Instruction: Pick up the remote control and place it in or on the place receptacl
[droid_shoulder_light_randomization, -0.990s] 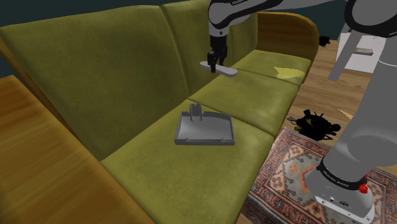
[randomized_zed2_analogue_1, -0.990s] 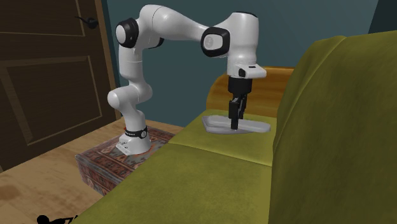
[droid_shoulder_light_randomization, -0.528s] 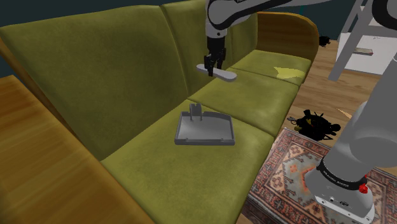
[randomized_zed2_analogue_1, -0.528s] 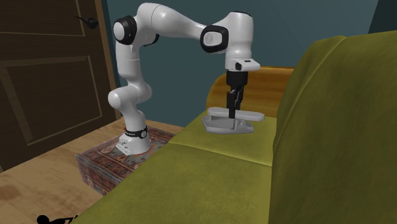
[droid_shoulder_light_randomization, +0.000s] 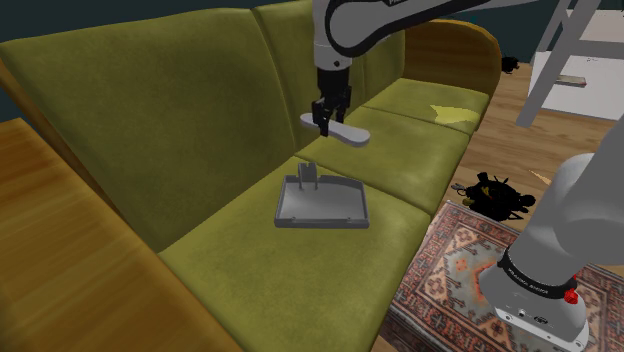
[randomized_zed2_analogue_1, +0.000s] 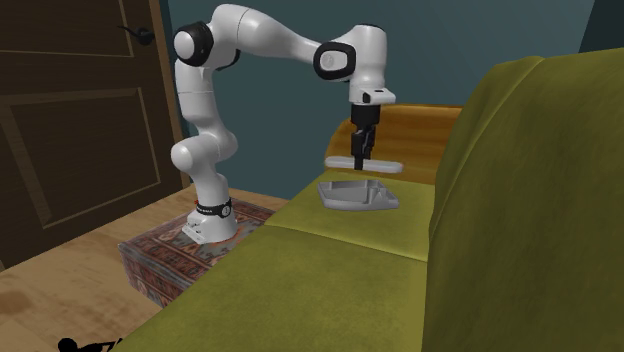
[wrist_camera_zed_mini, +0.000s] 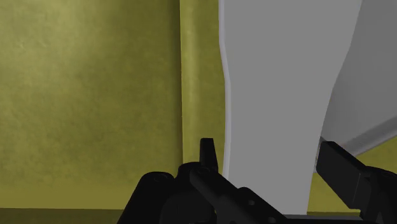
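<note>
The tool pinches the grey remote above the olive sofa — grey tray lies nearby.

sofa: olive green all over, a bit mottled
sofa arm: warm orange-brown wood, streaky grain, lower left of the shoulder view
remote: plain pale grey, close to white
tray: flat mid grey, darker along the rim
hand: solid black
robot arm: white with dark joints
rug: busy oriental-ish pattern in orange, red, cream and some teal
patch: brighter yellow splotch on the far cushion
wall: deep teal
door: dark brown, panelled
floor: light brown wood
</note>
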